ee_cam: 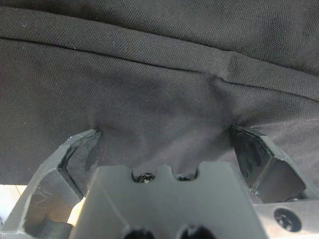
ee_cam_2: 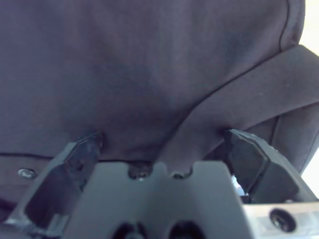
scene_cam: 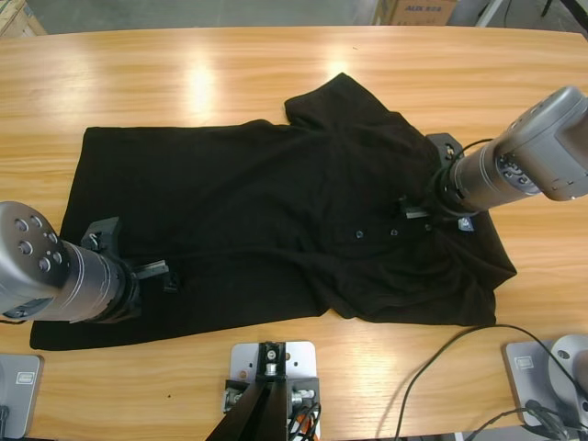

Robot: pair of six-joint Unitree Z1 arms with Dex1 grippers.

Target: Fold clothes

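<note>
The black polo shirt (scene_cam: 276, 230) lies spread on the wooden desk (scene_cam: 184, 73), collar end toward the right arm, hem end toward the left arm, one sleeve (scene_cam: 335, 101) pointing to the desk's far edge. The garment is not yet folded; creases run across the body and the near hem is uneven. The left gripper (scene_cam: 152, 268) is set down on the shirt near its hem end, on the side nearer the camera. In the left wrist view its fingers (ee_cam: 79, 149) stand wide, pressed into the cloth with fabric bunched between them and a seam ridge just beyond. The right gripper (scene_cam: 418, 207) is down at the collar, just beside the small buttons (scene_cam: 358, 235) and the blue neck label (scene_cam: 467, 223). Its fingers (ee_cam_2: 84, 149) are likewise spread wide, with a fold of cloth lying between them and a button visible at the edge. Judgement: both sets of fingers appear placed to pinch the shirt at opposite ends, so that it can be lifted evenly across the body. Neither has yet closed on fabric.
</note>
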